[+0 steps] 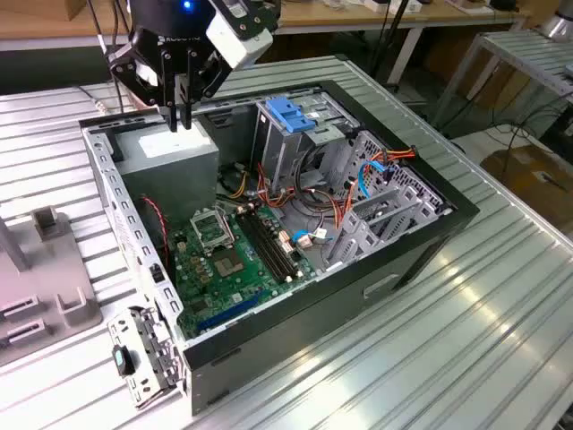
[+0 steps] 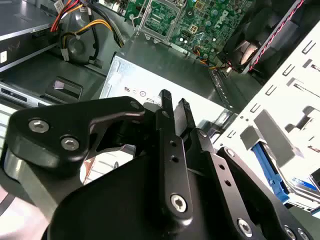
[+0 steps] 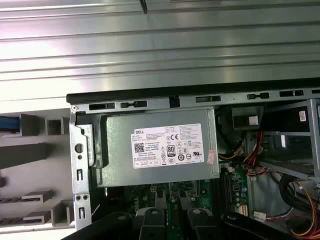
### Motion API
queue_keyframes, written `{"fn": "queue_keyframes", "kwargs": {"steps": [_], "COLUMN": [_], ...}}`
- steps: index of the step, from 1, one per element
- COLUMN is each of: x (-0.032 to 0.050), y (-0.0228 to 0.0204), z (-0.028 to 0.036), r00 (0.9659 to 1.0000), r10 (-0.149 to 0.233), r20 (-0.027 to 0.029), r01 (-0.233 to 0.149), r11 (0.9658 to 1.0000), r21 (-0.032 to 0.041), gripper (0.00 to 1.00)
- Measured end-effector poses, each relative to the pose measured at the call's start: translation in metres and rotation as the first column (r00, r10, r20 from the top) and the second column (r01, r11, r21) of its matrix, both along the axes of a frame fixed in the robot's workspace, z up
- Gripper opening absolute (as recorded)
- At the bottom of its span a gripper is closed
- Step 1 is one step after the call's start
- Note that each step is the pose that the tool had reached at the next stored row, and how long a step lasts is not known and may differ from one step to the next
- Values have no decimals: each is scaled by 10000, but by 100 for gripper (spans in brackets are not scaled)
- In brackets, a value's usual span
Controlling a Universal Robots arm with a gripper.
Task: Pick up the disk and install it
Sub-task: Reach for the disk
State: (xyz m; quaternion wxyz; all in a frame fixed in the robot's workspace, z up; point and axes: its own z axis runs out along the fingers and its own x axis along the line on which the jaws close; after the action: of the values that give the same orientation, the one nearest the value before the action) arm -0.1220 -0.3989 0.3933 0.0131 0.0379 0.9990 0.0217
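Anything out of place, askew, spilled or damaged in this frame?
Nothing looks spilled or broken. One oddity: the black gripper hangs with its fingers together and empty above the large grey power-supply box inside the open black computer case.

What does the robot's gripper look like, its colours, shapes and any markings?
The gripper is black, with two slim straight fingers on jointed links fastened by silver screws. A white box is mounted beside its wrist, and a blue light glows on the black body above.
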Motion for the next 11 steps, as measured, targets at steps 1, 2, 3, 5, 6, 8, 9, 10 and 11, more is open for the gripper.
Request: {"fn": "queue_keyframes", "kwargs": {"steps": [1, 2, 3, 5, 6, 8, 9, 10, 11], "x": [0, 0, 0, 0, 0, 0, -1, -4, -7], "y": [0, 0, 0, 0, 0, 0, 0, 1, 0], "z": [0, 0, 0, 0, 0, 0, 0, 0, 0], "r00": [10000, 10000, 10000, 10000, 10000, 10000, 10000, 10000, 10000], "r10": [0, 0, 0, 0, 0, 0, 1, -1, -2], "r20": [0, 0, 0, 0, 0, 0, 0, 0, 0], "r01": [0, 0, 0, 0, 0, 0, -1, 1, 2], "r11": [10000, 10000, 10000, 10000, 10000, 10000, 10000, 10000, 10000], "r21": [0, 1, 0, 0, 0, 0, 0, 0, 0], "gripper": [24, 24, 24, 24, 24, 24, 24, 24, 24]}}
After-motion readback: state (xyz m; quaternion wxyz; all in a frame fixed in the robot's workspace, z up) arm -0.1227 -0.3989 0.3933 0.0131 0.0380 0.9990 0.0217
